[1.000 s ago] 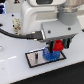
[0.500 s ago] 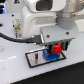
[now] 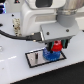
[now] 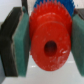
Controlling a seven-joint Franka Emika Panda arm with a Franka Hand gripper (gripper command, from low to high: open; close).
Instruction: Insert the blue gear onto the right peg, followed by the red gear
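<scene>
In the exterior view my gripper (image 3: 56, 48) is shut on the red gear (image 3: 57, 46) and holds it right above the blue gear (image 3: 50, 54), which lies on the black-rimmed grey plate (image 3: 34, 58) at its end toward the exterior view's right. The right peg is hidden under the gears and fingers. In the wrist view the red gear (image 4: 48, 41) fills the middle, central hole visible, clamped between teal pads (image 4: 21, 42). The blue gear's toothed rim (image 4: 49, 6) shows beyond it.
The white arm body (image 3: 42, 17) with a black cable (image 3: 12, 36) hangs over the plate. The plate's other peg (image 3: 36, 58) stands as a thin dark pin toward the exterior view's left. The white table (image 3: 20, 75) surrounds the plate.
The gripper with the red gear has risen a little over the blue gear, after having been lowered.
</scene>
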